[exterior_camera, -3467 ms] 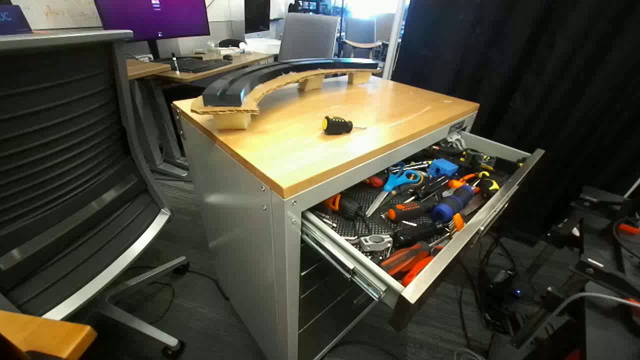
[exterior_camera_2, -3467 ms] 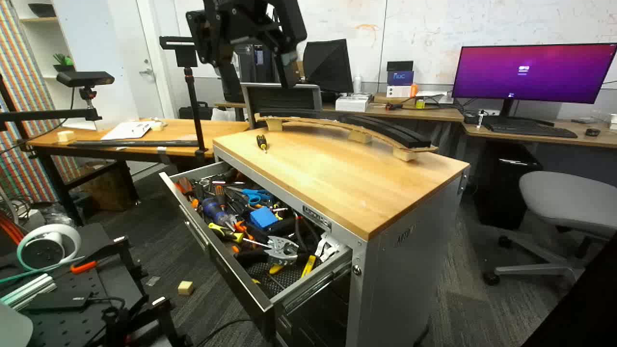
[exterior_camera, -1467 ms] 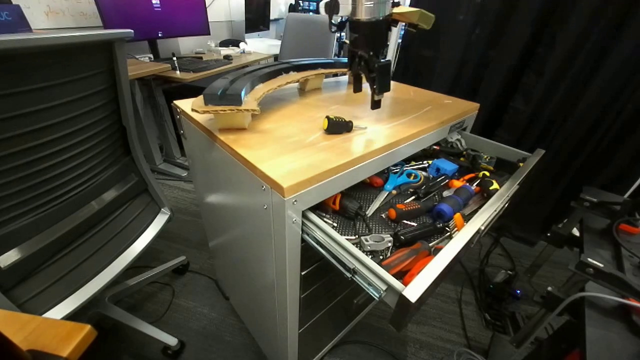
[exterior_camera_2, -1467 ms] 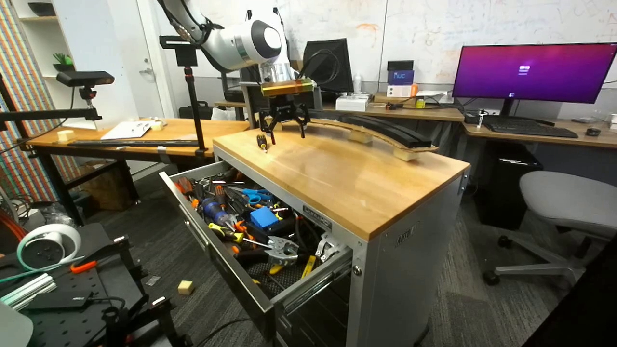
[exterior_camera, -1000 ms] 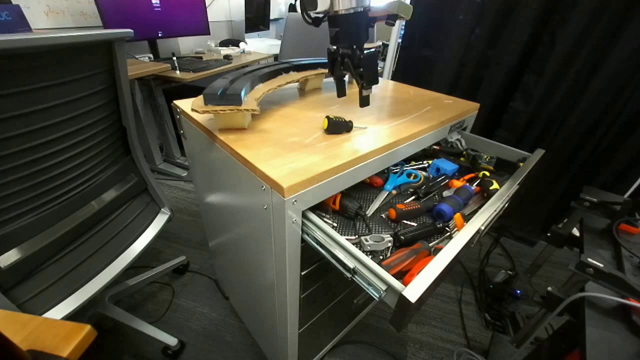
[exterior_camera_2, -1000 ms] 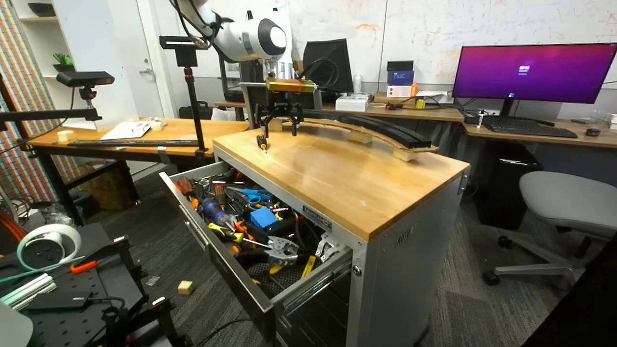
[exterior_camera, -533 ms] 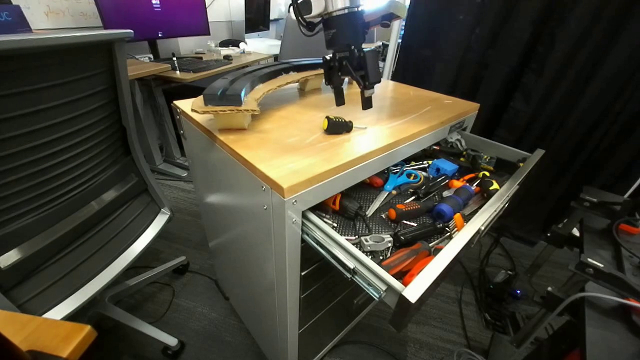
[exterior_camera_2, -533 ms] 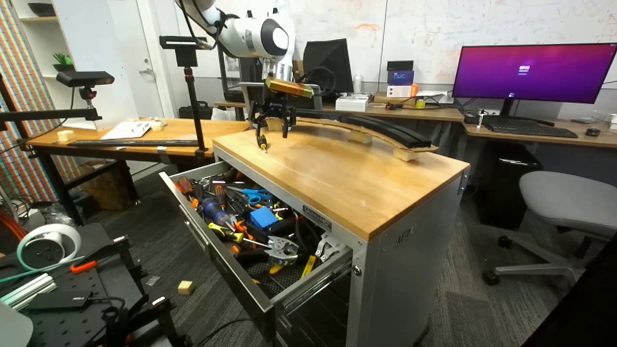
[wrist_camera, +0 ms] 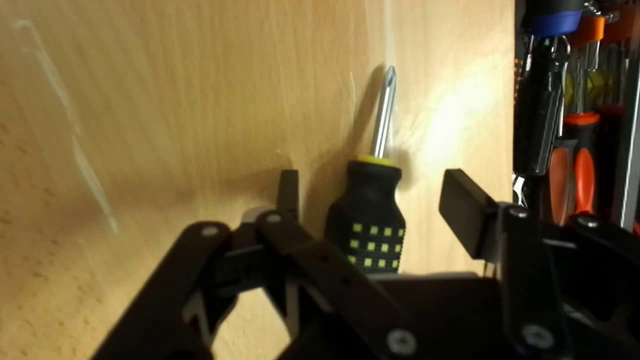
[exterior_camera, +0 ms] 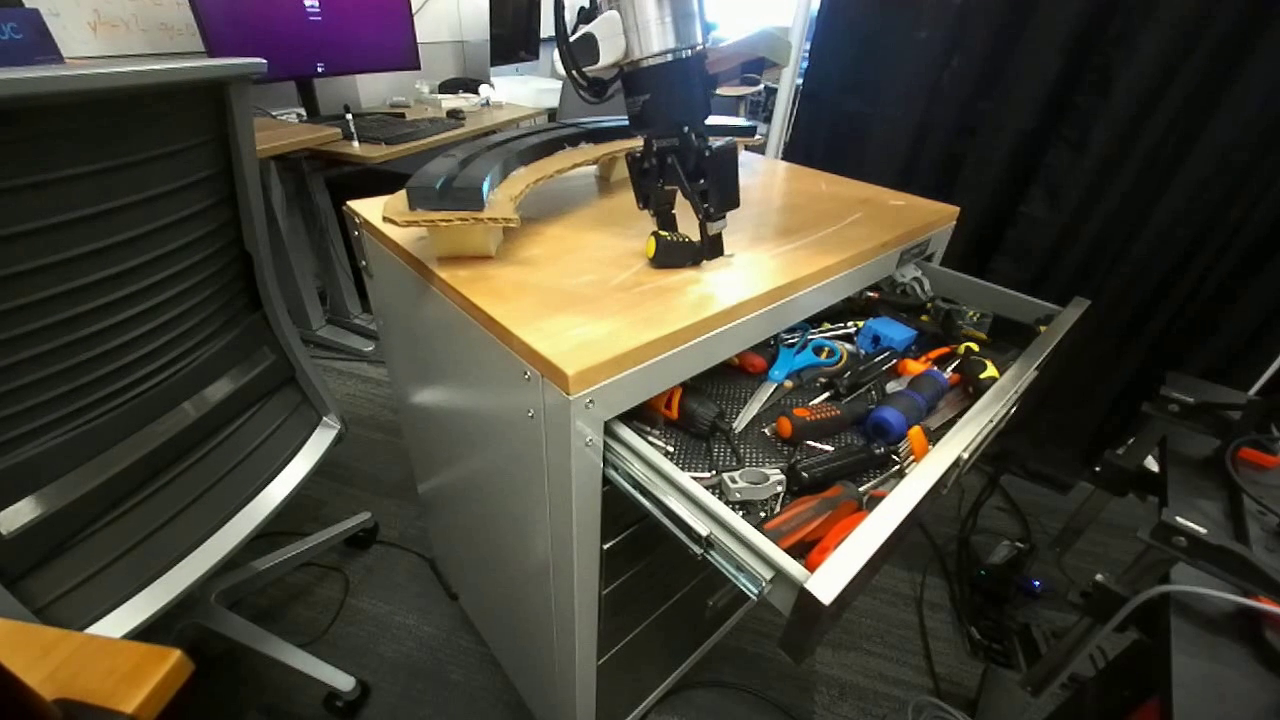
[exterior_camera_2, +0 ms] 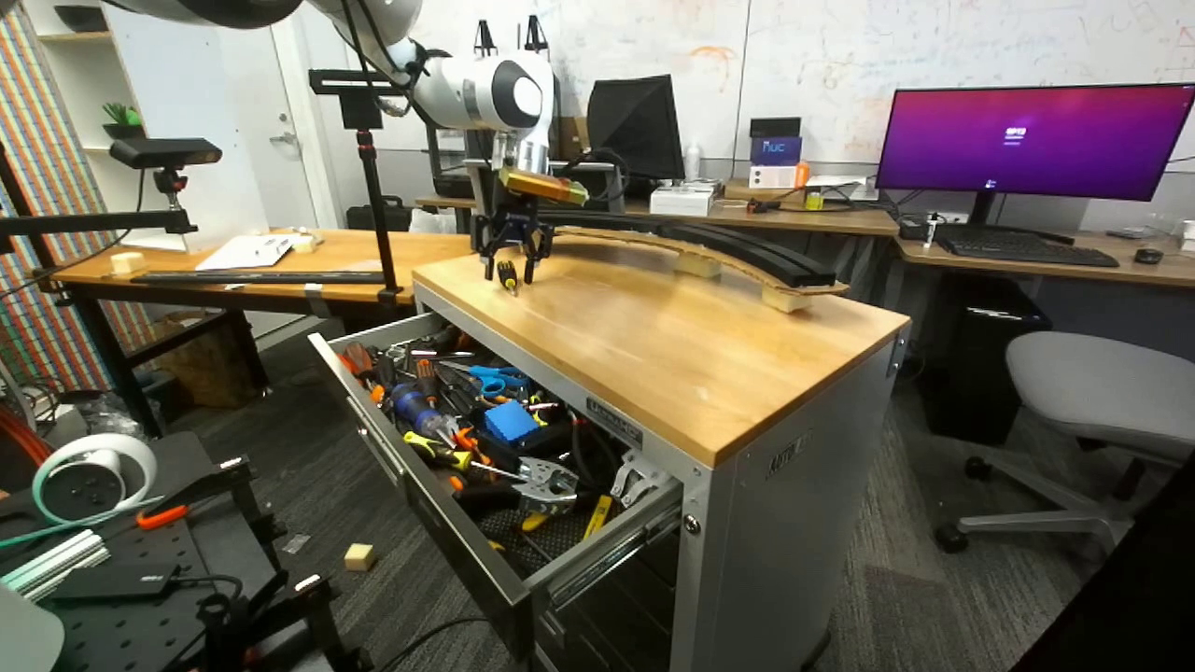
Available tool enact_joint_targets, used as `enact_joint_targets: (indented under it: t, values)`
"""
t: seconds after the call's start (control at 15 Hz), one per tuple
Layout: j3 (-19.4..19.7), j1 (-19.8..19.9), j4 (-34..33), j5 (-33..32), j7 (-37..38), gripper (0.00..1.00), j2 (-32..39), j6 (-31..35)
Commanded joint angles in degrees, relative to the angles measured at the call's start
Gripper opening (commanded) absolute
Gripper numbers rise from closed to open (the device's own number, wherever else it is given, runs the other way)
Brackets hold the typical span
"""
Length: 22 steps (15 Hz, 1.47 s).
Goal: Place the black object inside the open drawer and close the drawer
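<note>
Screwdriver point(wrist_camera: 367, 212) lies on its side on the wooden top point(exterior_camera: 570, 320) of a metal cabinet point(exterior_camera: 480, 450). Black handle, rows of yellow dots, yellow collar, bare metal shaft. Gripper point(exterior_camera_2: 509, 273) low over the screwdriver, fingers point(wrist_camera: 288, 192) spread wide apart, one to each side of the handle. Wood shows between handle and each finger in the wrist view; nothing in its grip. Whether the fingertips touch the wood, cannot tell. Arm point(exterior_camera_2: 443, 93) hangs above the screwdriver.

Drawer point(exterior_camera: 942, 455) pulled out in both exterior views, beside the screwdriver and lower, past the edge of the top. Crowded with tools: scissors point(exterior_camera: 785, 362) with blue handles, a blue block point(exterior_camera: 886, 336), a yellow-and-black handle point(exterior_camera_2: 437, 451).

Across the screwdriver from the drawer: curved black track point(exterior_camera: 500, 165) on cardboard point(exterior_camera: 510, 192), propped on pale blocks point(exterior_camera: 465, 242). Dark chair point(exterior_camera: 130, 300) in an exterior view, well apart from the screwdriver, past the cabinet's side. Small pale cube point(exterior_camera_2: 359, 557) on the floor point(exterior_camera_2: 887, 588), on the drawer's side of the screwdriver.
</note>
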State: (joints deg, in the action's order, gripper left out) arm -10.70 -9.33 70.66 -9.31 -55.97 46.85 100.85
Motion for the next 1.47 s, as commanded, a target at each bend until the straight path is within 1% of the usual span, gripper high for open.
enact_joint_targets:
  t: [0.0,0.07,0.27,0.33,0.53,0.67,0.73,0.87,1.0,1.2,1.27,1.4]
  values:
    - [-0.58,-0.32,-1.33,0.65,-0.76,0.4,-0.15,-1.1]
    - [-0.69,-0.14,-1.45,0.83,-1.06,0.33,-0.07,-1.27]
    - [-0.09,0.37,0.85,0.59,-0.08,0.12,-1.29,-0.61]
    - [0.54,0.65,2.49,0.08,0.79,0.12,-2.31,-0.11]
    - [3.94,0.72,8.63,-2.92,8.52,0.12,-6.41,4.31]
    - [5.86,0.9,12.94,-4.71,13.34,0.12,-8.56,4.53]
    - [6.46,1.06,14.28,-5.21,15.87,0.12,-9.16,3.24]
    - [5.9,1.76,17.15,-5.48,16.64,0.12,-10.43,2.31]
    - [4.82,2.02,19.92,-5.86,15.05,0.12,-12.25,2.45]
    - [4.71,1.07,24.76,-8.5,18.18,0.12,-15.1,4.63]
    - [4.03,1.33,28.83,-8.37,18.62,0.12,-17.39,5.68]
    - [3.23,0.94,33.95,-9.28,20.33,0.12,-20.47,7.08]
